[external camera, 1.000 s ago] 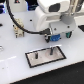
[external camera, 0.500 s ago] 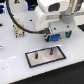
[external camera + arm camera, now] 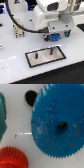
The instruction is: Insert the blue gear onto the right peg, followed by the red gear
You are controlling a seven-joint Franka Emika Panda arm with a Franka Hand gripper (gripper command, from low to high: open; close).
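Exterior view: the white Franka arm's gripper [image 3: 54,36] hangs above the far edge of a black-rimmed rectangular grey base plate [image 3: 45,59] lying on the white table [image 3: 15,65]. Two thin dark upright pins rise from the plate; the one toward the exterior view's right is the right peg [image 3: 52,50], and nothing sits on either pin. A flat bright blue toothed plastic gear [image 3: 54,36] shows between the jaws, which are closed on it. In the wrist view the blue gear [image 3: 56,121] fills most of the frame, and a small bright red toothed gear [image 3: 12,159] lies just beside its rim; whether they touch cannot be told.
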